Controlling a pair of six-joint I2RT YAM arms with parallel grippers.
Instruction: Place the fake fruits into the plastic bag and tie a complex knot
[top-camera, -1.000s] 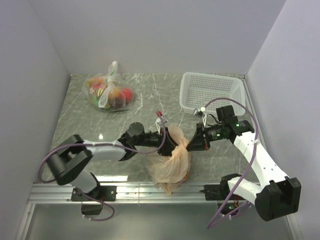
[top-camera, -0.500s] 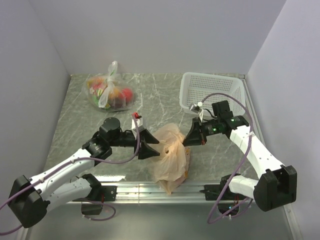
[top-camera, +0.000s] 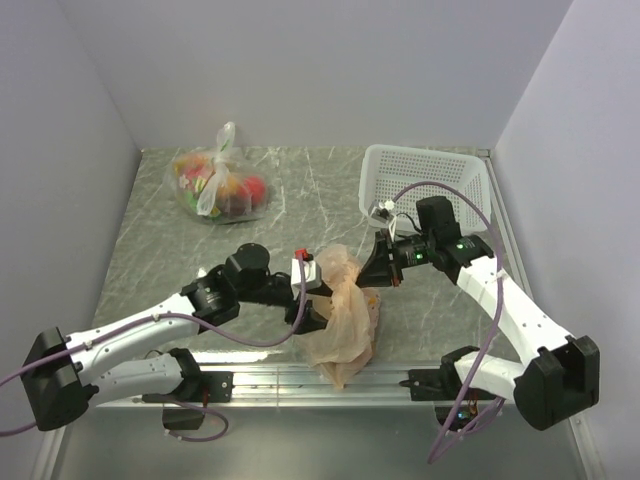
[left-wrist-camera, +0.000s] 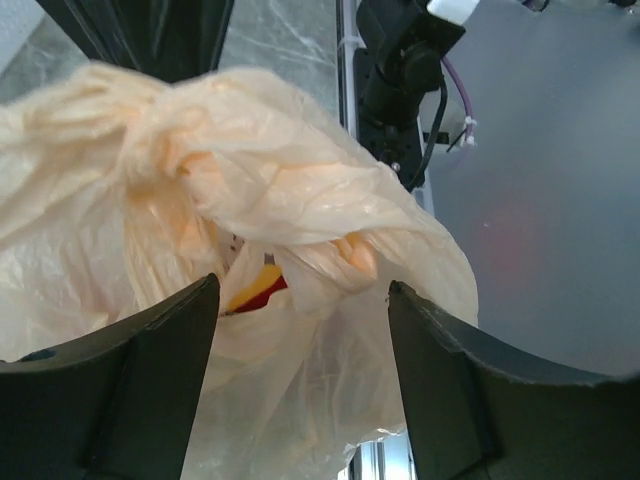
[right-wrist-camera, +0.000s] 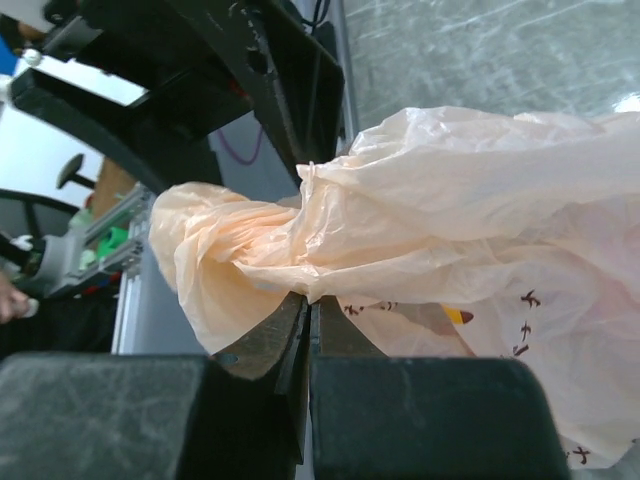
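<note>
The peach-orange plastic bag (top-camera: 342, 318) lies crumpled near the table's front edge, its top bunched and lifted. My right gripper (top-camera: 371, 272) is shut on a twisted strip of the bag's top; in the right wrist view the closed fingertips (right-wrist-camera: 308, 300) pinch the film (right-wrist-camera: 450, 210). My left gripper (top-camera: 310, 303) is open against the bag's left side. In the left wrist view the bag (left-wrist-camera: 250, 180) bulges between the spread fingers (left-wrist-camera: 120, 390), with the gripper's middle (left-wrist-camera: 302, 290) on the film. The fake fruits are mostly hidden inside the bag; a bit of yellow and red shows through.
A white perforated basket (top-camera: 425, 185) stands at the back right. A clear bag of mixed fruits (top-camera: 218, 185) with white handles lies at the back left. A metal rail (top-camera: 250, 380) runs along the front edge under the bag's lower end.
My left arm pulled back to the left, then came back right with open jaws against the bag. My right gripper moved a little left and back, holding the bag's top throughout.
</note>
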